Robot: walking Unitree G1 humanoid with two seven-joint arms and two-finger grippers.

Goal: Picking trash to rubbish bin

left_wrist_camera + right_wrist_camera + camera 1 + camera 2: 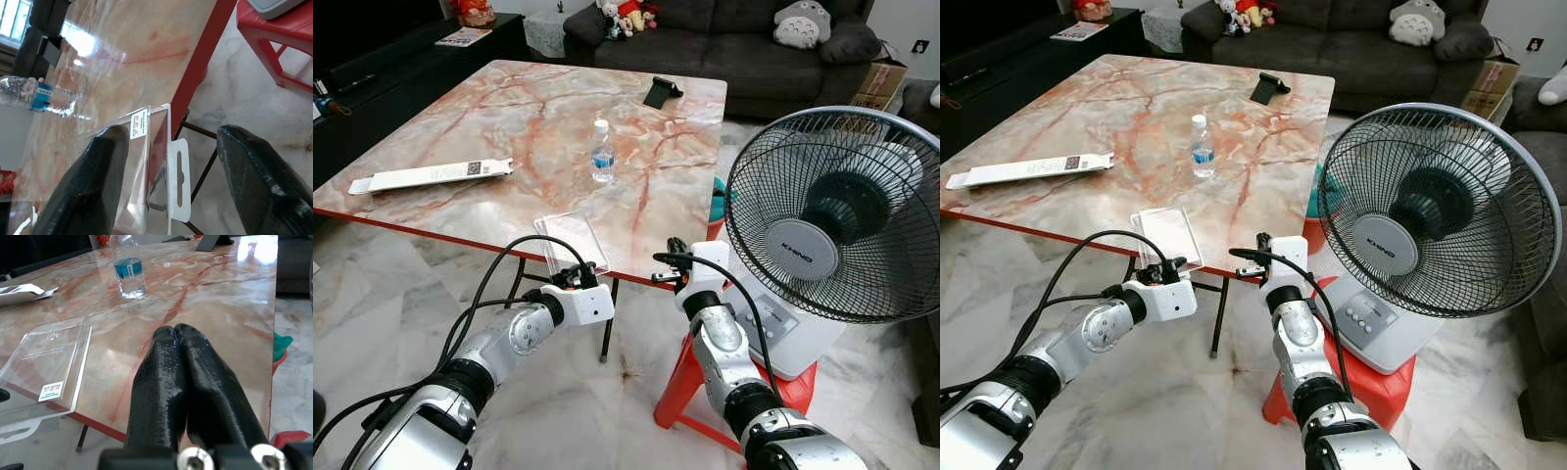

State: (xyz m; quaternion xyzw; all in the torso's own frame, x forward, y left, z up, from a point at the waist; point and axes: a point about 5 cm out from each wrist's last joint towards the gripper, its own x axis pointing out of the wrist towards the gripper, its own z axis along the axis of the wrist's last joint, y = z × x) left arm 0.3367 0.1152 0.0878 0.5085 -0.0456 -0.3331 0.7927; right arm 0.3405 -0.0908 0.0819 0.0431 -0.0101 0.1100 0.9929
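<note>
1. the clear plastic blister pack lies at the near edge of the marble table, its hang tab jutting past the red rim.
2. the left gripper sits at that edge, fingers spread on either side of the pack; contact is hard to make out.
3. the right gripper hovers at the near right edge, fingers pressed together, holding nothing.
4. farther back stand a water bottle and, to the left, a long white box; on the right, a fan on a red stool, partly hidden.

A white fan stands on a red stool beside the marble table, a dark sofa behind.
</note>
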